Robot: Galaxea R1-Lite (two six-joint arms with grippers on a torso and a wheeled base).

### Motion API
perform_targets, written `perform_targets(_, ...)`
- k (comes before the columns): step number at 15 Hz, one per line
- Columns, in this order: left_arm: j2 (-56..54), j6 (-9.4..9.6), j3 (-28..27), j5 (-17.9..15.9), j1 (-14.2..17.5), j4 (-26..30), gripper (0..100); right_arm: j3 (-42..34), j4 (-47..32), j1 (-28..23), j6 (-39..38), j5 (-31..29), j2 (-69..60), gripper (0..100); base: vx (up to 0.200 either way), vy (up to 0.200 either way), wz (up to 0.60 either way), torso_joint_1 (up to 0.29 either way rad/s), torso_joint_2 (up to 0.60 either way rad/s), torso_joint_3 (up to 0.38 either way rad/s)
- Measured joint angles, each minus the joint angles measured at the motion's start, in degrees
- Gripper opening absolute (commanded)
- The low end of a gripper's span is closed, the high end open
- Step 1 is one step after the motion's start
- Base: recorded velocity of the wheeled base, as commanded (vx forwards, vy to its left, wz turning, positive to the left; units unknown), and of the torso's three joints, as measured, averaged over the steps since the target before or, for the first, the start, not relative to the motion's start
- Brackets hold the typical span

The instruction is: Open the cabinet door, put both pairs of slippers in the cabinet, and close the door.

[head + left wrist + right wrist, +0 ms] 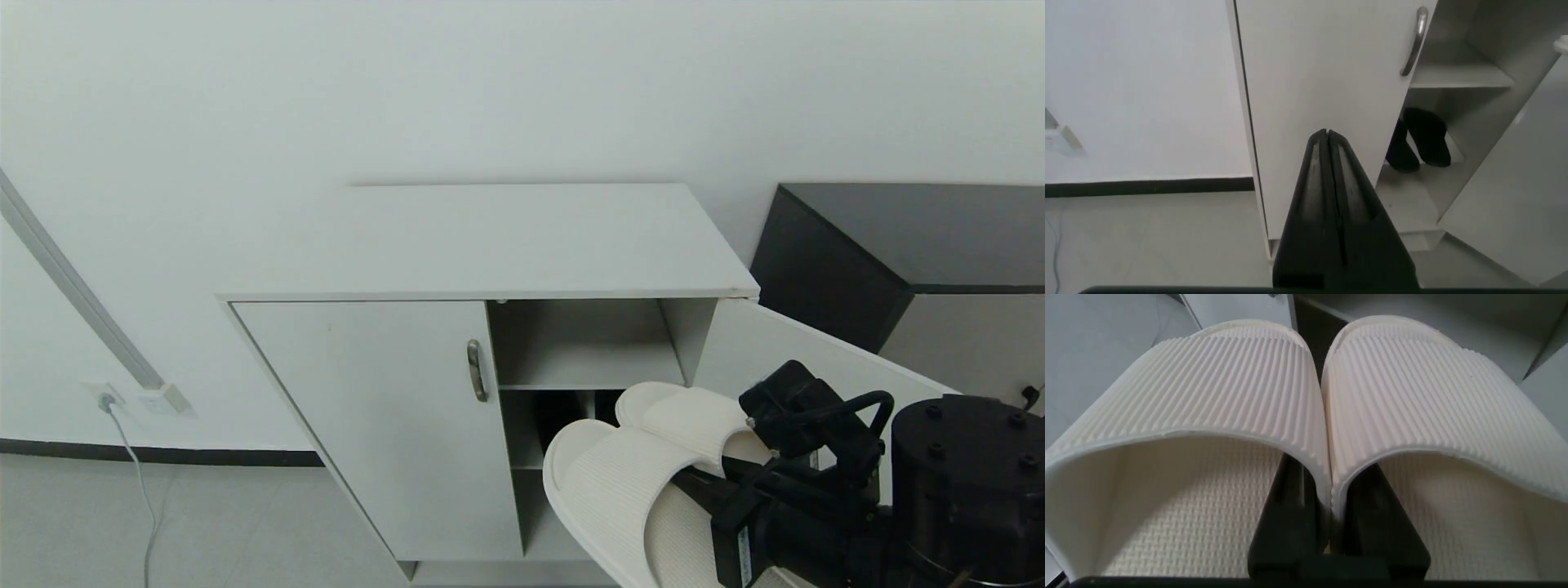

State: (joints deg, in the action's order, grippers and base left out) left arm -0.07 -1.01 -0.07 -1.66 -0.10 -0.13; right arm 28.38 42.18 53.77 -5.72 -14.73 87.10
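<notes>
Currently your right end effector point(1321, 527) is clamped on the pair of cream ribbed foam slippers point(629, 482). One finger sits inside each shoe, pinching the two touching inner walls together, so both travel as a single load. You hold them just in front of the white two-door laminate cabinet point(522, 245), toes pointing into its open half. That looks like the line-up for sliding them straight in.

The cabinet's right-hand door point(784, 351) is swung out beside the slippers, which leaves the entry free. The closed door point(367, 408) with its curved metal handle point(477, 370) needs no attention. Inside the cabinet, under the upper shelf point(588, 384), the pair of black slippers point(1418, 140) already lies on a lower shelf. By my judgement the cream pair is the last to go in, with only the door left to close afterwards.

Your left end effector point(1327, 147) has its fingers pressed together with nothing between them. It is parked low in front of the cabinet's closed door, out of the loaded arm's way.

The cabinet stands on a pale grey floor point(204, 523) against a plain white wall point(522, 82) with a dark skirting strip point(155, 453). On the wall to the cabinet's left, a white cable duct point(73, 294) slants down to a wall socket point(106, 400), from which a grey cord point(143, 490) hangs. A black box-shaped furniture piece point(898, 245) stands to the cabinet's right.
</notes>
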Motion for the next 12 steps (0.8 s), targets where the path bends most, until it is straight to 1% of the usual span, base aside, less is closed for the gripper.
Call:
perform_targets(8, 0.00, -0.02, -0.04, 0.00, 0.02, -0.02, 0, -0.11, -0.01, 0.06, 0.00, -0.02, 0.55, 0, 0.000, 0.000, 0.00, -0.166, 0.48, 0.325)
perform_targets(12, 0.00, 0.00, -0.02, -0.01, 0.00, -0.02, 0, -0.29, 0.00, 0.22, 0.00, -0.02, 0.72, 0, 0.000, 0.000, 0.00, -0.109, 0.45, 0.339)
